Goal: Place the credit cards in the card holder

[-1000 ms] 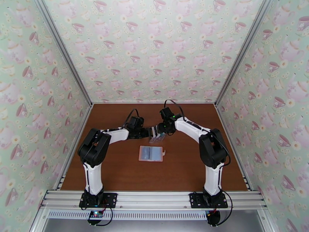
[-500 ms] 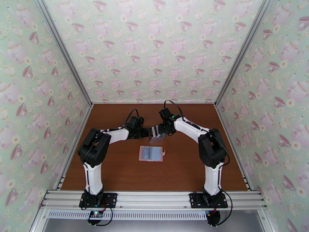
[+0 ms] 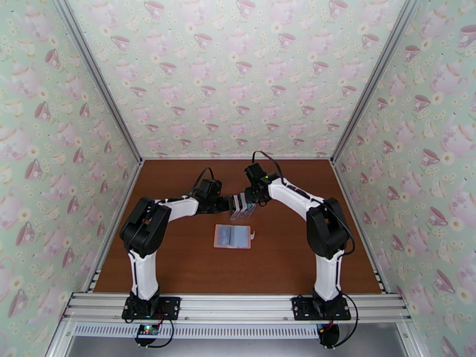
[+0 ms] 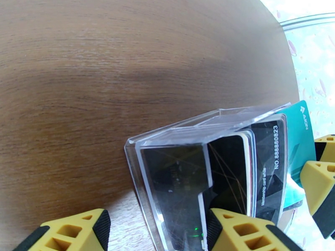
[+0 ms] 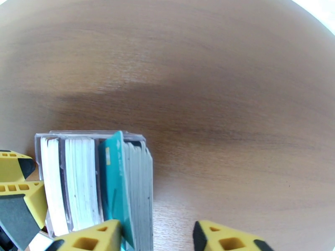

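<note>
Brown wood table (image 3: 178,263), clear plastic rack (image 4: 176,132) standing mid-table, packed with credit cards (image 5: 79,176) on edge. Left gripper (image 4: 155,224) straddling rack's end, jaws apart, one finger short of the plastic. Right gripper (image 5: 157,231) spread around teal card (image 5: 112,176) and grey stack, gap on outer side. Pink card holder (image 3: 233,236) open flat nearer the bases, apart from rack

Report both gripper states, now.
Left gripper: open, straddling the clear card rack, gap beside one finger.
Right gripper: open, jaws either side of the teal card, not clamped.
</note>
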Controlling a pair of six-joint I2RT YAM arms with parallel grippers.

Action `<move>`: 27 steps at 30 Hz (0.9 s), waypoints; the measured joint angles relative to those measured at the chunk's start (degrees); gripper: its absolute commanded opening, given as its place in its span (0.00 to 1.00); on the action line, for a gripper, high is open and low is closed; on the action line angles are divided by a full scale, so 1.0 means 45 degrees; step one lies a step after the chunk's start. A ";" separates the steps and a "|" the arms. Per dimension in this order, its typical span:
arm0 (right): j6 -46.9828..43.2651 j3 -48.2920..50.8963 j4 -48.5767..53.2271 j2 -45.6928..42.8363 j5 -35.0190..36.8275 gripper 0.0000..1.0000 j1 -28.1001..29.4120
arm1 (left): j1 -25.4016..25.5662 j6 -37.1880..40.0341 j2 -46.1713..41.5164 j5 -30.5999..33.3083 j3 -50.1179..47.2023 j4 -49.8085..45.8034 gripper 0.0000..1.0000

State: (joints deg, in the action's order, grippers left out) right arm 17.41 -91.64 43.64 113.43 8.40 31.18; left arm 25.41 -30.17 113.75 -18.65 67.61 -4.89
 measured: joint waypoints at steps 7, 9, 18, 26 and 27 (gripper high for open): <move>-0.0024 -0.0058 -0.0010 0.0000 -0.0078 0.32 0.0053 | 0.0000 0.0000 0.0000 0.0000 0.0000 0.0005 0.65; -0.0024 -0.0058 -0.0029 0.0000 -0.0160 0.28 0.0068 | 0.0000 0.0000 0.0000 0.0000 0.0000 0.0005 0.65; -0.0034 -0.0189 0.0010 -0.0005 -0.0359 0.21 0.0078 | 0.0000 0.0000 0.0000 0.0000 0.0000 0.0010 0.65; -0.0063 -0.0277 0.0083 -0.0015 -0.0359 0.15 0.0107 | 0.0000 0.0000 0.0000 -0.0005 0.0000 0.0010 0.65; -0.0063 -0.0306 0.0102 -0.0015 -0.0355 0.13 0.0131 | 0.0000 0.0000 0.0000 -0.0005 0.0000 0.0010 0.65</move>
State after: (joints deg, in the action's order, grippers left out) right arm 17.12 -93.01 44.10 113.36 6.81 31.77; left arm 25.41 -30.17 113.75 -18.68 67.61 -4.84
